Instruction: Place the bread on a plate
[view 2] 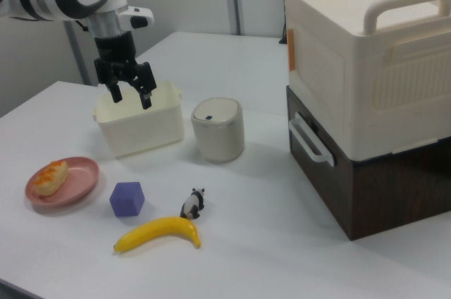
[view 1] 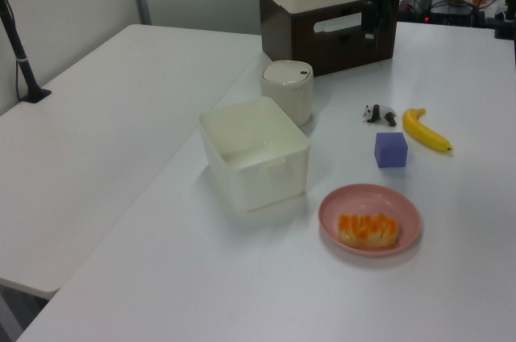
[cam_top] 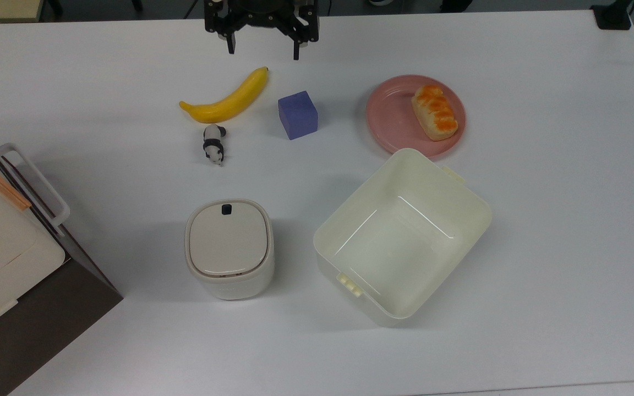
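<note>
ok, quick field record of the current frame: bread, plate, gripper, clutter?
bread: glossy orange-brown toy loaf, lying on the plate, toward the top view's right side of it
plate: round pink plate with raised rim, next to the cream tub
gripper: black two-finger gripper, jaws open, holding nothing, raised near the table's far edge in the top view
clutter: yellow banana, purple cube, small panda figure, lidded cream bin, cream rectangular tub
task state: looks done

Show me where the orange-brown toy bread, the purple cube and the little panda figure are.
Orange-brown toy bread point(cam_top: 435, 111), top view, glossy top.
Purple cube point(cam_top: 297, 114), top view, upper face.
Little panda figure point(cam_top: 214, 143), top view, body.
</note>
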You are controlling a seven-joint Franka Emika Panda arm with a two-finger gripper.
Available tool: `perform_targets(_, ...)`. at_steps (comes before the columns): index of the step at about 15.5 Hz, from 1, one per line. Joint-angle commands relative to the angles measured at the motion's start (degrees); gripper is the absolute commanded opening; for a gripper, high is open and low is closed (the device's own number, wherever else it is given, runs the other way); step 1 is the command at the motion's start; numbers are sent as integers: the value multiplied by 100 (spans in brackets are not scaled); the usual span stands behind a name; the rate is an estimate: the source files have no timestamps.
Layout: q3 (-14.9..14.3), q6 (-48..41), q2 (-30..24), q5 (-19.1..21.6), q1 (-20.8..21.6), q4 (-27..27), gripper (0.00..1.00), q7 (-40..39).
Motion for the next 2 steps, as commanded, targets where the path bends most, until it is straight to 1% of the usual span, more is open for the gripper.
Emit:
perform_targets(1,3,-141,-142,-45,26,-1,100,-135)
perform_targets(2,3,-140,-152,-45,26,-1,100,-135)
